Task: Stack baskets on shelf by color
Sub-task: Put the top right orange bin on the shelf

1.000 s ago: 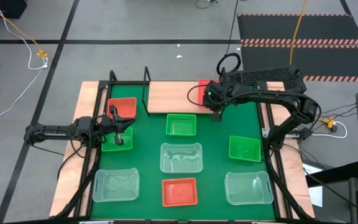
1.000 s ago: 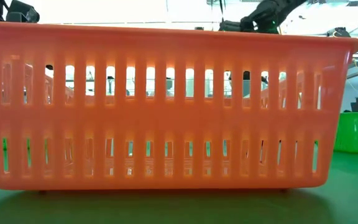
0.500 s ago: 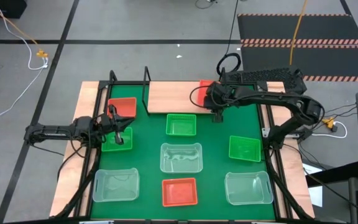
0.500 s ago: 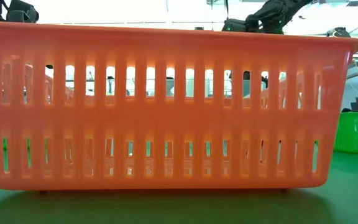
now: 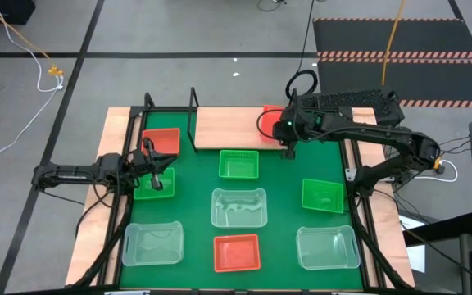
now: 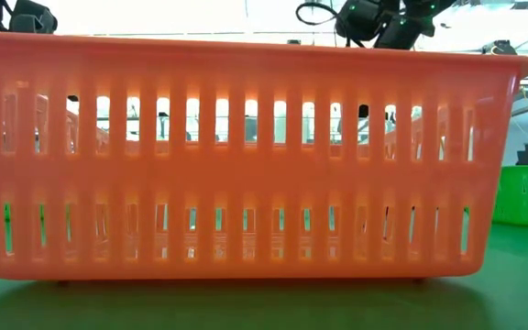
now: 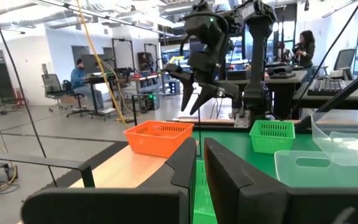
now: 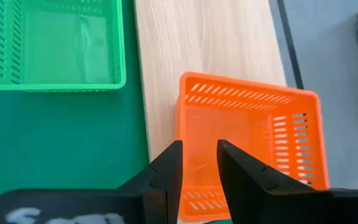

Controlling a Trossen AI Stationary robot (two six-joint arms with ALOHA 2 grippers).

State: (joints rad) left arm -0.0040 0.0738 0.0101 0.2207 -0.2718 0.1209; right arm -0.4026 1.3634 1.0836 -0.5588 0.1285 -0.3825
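Over the shelf point(image 5: 228, 127), my right gripper point(image 8: 199, 163) open above red basket point(image 8: 247, 140), left gripper point(image 5: 156, 182) shut and empty in the air.

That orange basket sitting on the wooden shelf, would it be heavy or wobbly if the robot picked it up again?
The orange basket is probably light: its walls are thin and slotted, and it is empty. It likely flexes a little if pinched by one wall. Resting flat on the shelf, wide and low, it seems unlikely to tip, though it might slide if nudged.

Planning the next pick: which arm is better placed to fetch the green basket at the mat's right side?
Right: its open gripper hangs empty nearer that green basket; the left gripper sits across the mat.
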